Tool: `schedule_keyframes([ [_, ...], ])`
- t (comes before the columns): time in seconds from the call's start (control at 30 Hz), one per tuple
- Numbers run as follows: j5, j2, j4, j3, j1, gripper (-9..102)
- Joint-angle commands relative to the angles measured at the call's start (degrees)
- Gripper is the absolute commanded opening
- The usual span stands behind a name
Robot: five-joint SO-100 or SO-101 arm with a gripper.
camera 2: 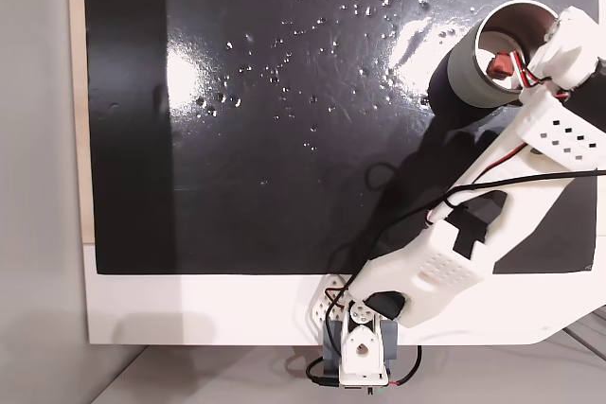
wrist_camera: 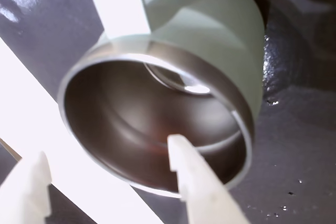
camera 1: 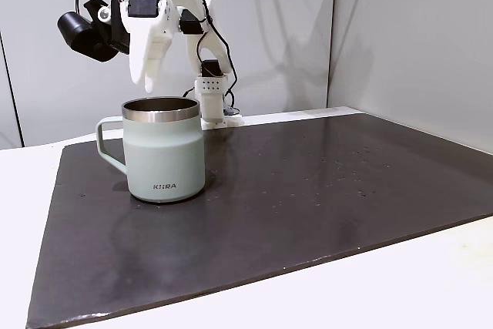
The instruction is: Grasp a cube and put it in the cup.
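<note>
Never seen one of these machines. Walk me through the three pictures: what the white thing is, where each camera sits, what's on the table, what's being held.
The white thing is a small robot arm bolted at the table's edge, ending in a two-finger gripper. One camera rides on the wrist and looks down past the fingers into the cup. One fixed camera stands at table height in front; it shows the gripper hanging above the cup, a pale green mug with a steel rim and a handle. The other fixed camera looks straight down from above.

The cup stands on a dark mat. From above, a small reddish cube shows inside the cup. The fingers are spread apart and hold nothing, so the cube seems to be already dropped in.
</note>
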Motion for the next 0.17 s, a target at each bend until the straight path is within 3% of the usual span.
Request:
schedule_keyframes([
  [0.0,-0.09,5.27,0.53,-3.69,-0.53,24],
  [0.13,-0.18,5.36,0.53,-3.69,-0.53,24],
])
